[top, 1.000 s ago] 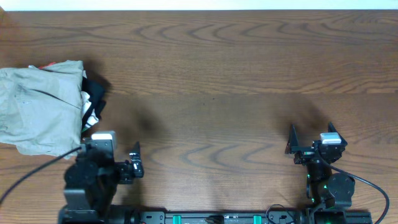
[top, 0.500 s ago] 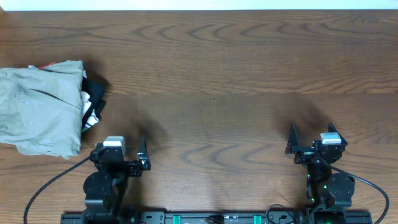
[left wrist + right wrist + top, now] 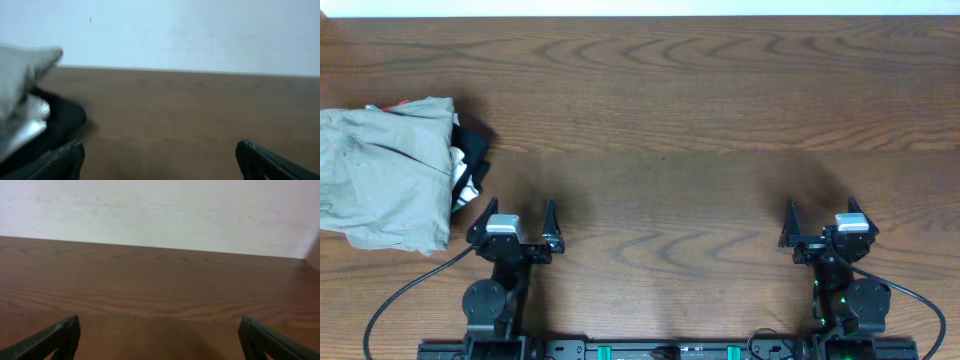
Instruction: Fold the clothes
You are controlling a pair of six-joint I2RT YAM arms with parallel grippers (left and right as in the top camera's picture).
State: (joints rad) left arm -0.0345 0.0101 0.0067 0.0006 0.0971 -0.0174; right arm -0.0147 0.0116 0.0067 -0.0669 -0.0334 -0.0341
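A pile of clothes (image 3: 385, 175) lies at the table's left edge, a folded beige garment on top, with black (image 3: 472, 160) and white cloth and a bit of red showing at its right side. It shows blurred at the left of the left wrist view (image 3: 25, 115). My left gripper (image 3: 515, 216) is open and empty near the front edge, just right of the pile's lower corner, apart from it; it also shows in the left wrist view (image 3: 160, 160). My right gripper (image 3: 820, 215) is open and empty at the front right, also seen in the right wrist view (image 3: 160, 337).
The wooden table (image 3: 660, 120) stretches bare between the arms and to the back. A white wall (image 3: 160, 210) stands beyond its far edge. Cables trail from both arm bases at the front edge.
My left arm has swung right and straightened at the front edge, away from the pile. Its gripper now points to the back. The right arm and the clothes have not moved.
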